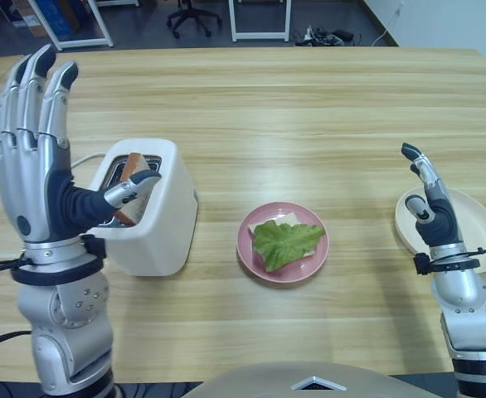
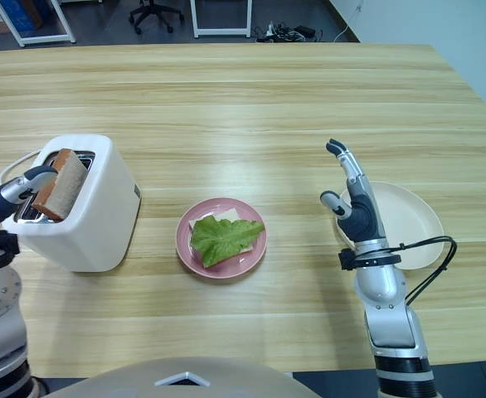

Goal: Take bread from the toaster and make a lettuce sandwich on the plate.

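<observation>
Left hand: my left hand (image 1: 36, 157) is raised beside the toaster (image 1: 156, 228), fingers straight up and spread, gripping nothing. The thumb is in the air above the bread slice (image 2: 65, 184), clear of it.
Right hand: my right hand (image 2: 355, 203) stands upright and released, holding nothing, just in front of a cream dish (image 1: 475, 217).
Bread slice: it stands tilted in the toaster's slot, its upper half showing.
Plate: the pink plate (image 1: 245, 236) sits between toaster and dish, carrying a bottom slice (image 1: 291, 219) with a lettuce leaf (image 1: 284, 240) on top.
Risk: without a firm grip on it, the bread could slip back into the slot or drop onto the wood once I lift. A sideways pull may drag or tip the light toaster. Setting the slice down carelessly could push the leaf off the plate.
Surface: a pale, wood-grain tabletop (image 1: 309, 124), smooth enough that things would likely slide.
Room: an office floor behind, with a wheeled chair (image 1: 195, 16), white frame legs and loose cables (image 1: 326, 36).
</observation>
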Available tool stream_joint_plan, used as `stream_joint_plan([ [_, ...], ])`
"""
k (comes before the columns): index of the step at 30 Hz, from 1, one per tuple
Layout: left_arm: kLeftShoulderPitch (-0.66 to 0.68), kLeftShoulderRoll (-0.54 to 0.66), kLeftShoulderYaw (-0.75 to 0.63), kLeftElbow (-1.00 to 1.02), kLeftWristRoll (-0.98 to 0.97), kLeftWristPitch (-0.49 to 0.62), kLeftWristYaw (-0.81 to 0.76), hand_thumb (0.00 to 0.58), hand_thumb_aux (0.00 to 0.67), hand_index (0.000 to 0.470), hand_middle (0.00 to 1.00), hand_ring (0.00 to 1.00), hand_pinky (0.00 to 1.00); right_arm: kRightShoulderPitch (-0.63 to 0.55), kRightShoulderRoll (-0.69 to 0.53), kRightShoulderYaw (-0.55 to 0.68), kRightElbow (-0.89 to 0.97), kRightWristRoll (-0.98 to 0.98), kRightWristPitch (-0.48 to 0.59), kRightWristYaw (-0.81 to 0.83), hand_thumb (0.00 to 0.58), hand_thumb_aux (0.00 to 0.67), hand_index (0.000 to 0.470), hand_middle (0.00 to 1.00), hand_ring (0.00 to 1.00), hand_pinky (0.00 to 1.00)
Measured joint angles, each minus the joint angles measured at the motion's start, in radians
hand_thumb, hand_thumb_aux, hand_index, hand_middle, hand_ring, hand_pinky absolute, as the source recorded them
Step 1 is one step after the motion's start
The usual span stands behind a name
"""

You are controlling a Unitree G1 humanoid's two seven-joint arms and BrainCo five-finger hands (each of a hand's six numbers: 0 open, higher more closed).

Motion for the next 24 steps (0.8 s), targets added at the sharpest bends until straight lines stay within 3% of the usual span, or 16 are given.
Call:
stream_joint_plan([
  [6,0.131,-0.018,-0.044,0.190,0.102,0.067,-0.050,0.000,0.000,0.000,0.00,0.00,0.00,0.002,0.034,0.001,0.009,-0.009,0.000,0.017,0.000,0.000,0.000,0.00,0.00,0.00],
  [14,0.133,-0.048,-0.087,0.265,0.061,0.178,-0.114,0.000,0.000,0.000,0.00,0.00,0.00,0.002,0.046,-0.001,0.021,-0.033,-0.001,0.034,0.000,0.000,0.000,0.00,0.00,0.00],
  [15,0.133,-0.053,-0.086,0.270,0.054,0.199,-0.117,0.152,0.095,0.066,0.00,0.00,0.00,0.003,0.047,-0.001,0.022,-0.039,-0.002,0.034,0.000,0.000,0.000,0.00,0.00,0.00],
  [16,0.132,-0.053,-0.086,0.271,0.052,0.210,-0.118,0.410,0.307,0.216,0.00,0.00,0.00,0.004,0.049,-0.002,0.022,-0.039,-0.004,0.034,0.000,0.000,0.000,0.00,0.00,0.00],
  [17,0.131,-0.053,-0.085,0.269,0.042,0.217,-0.116,0.535,0.483,0.339,0.00,0.00,0.00,0.005,0.050,-0.002,0.022,-0.040,-0.004,0.035,0.000,0.000,0.000,0.00,0.00,0.00],
  [18,0.125,-0.053,-0.084,0.267,0.035,0.223,-0.113,0.580,0.670,0.470,0.00,0.00,0.00,0.006,0.051,-0.002,0.023,-0.040,-0.004,0.036,0.000,0.000,0.000,0.00,0.00,0.00],
  [19,0.121,-0.053,-0.084,0.264,0.030,0.224,-0.109,0.580,0.670,0.470,1.00,1.00,1.00,0.006,0.053,-0.002,0.023,-0.041,-0.004,0.036,0.000,0.000,0.000,0.00,0.00,0.00],
  [24,0.096,-0.060,-0.090,0.226,-0.002,0.208,-0.058,0.580,0.670,0.470,1.00,1.00,1.00,0.009,0.054,-0.003,0.030,-0.060,-0.008,0.036,0.000,0.000,0.000,0.00,0.00,0.00],
])
